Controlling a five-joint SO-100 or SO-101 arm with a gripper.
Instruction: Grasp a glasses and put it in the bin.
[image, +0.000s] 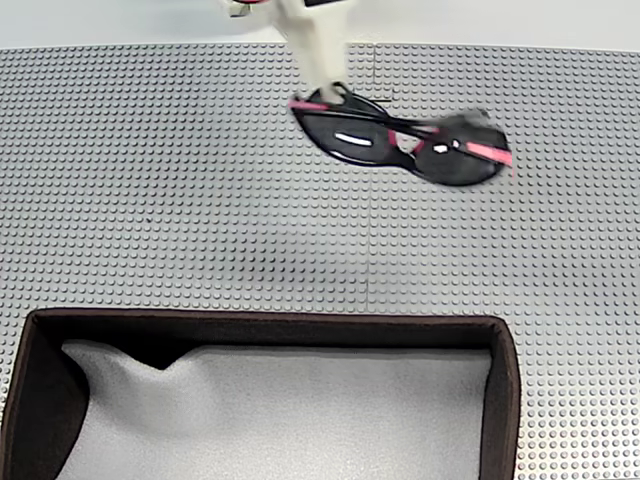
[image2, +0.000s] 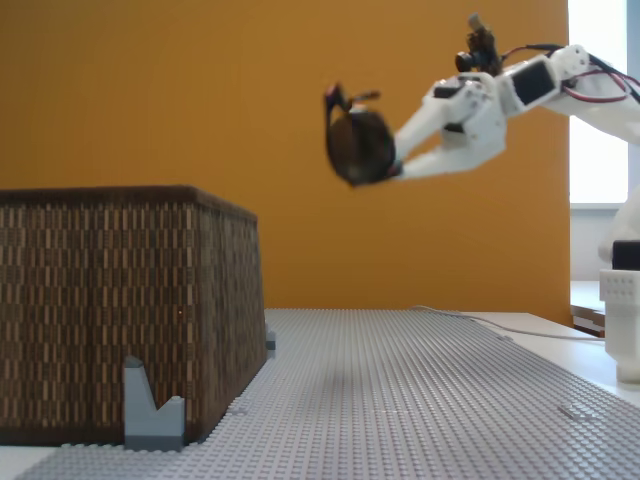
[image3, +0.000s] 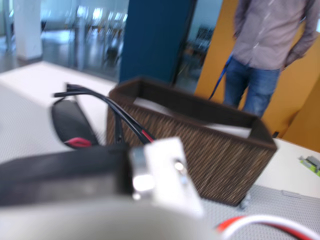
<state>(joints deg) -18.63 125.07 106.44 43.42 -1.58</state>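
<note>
**Sunglasses held high, short of the box**

Nearest the lens in the wrist view, the blurred white gripper body (image3: 165, 172) hides its own fingertips. Beyond it stands the large rectangular bin (image3: 200, 145) with dark brown woven walls and a white foam-like lining. In a fixed view from above, the bin (image: 255, 328) is cut off by the bottom edge; in the side-on fixed view, the bin (image2: 130, 310) is cut by the left edge.

The grey studded baseplate (image: 150, 180) lies bare and wide between the bin's rim and the held thing. The side view shows open air all round the load, with an orange wall (image2: 200, 90) behind.

A person in a grey shirt and blue jeans (image3: 265, 50) stands behind the bin, cropped at the top.

The white arm (image2: 520, 90) reaches in from the right, sloping down toward the bin. Its gripper (image2: 395, 165) is clamped on the black wraparound sunglasses (image2: 358, 145) with glossy dark lenses and red-pink accents. They hang well above the baseplate, higher than the bin's rim and to its right, motion-blurred. From above, the sunglasses (image: 400, 140) sit apart from the bin's far wall, pinched at one end.
</note>
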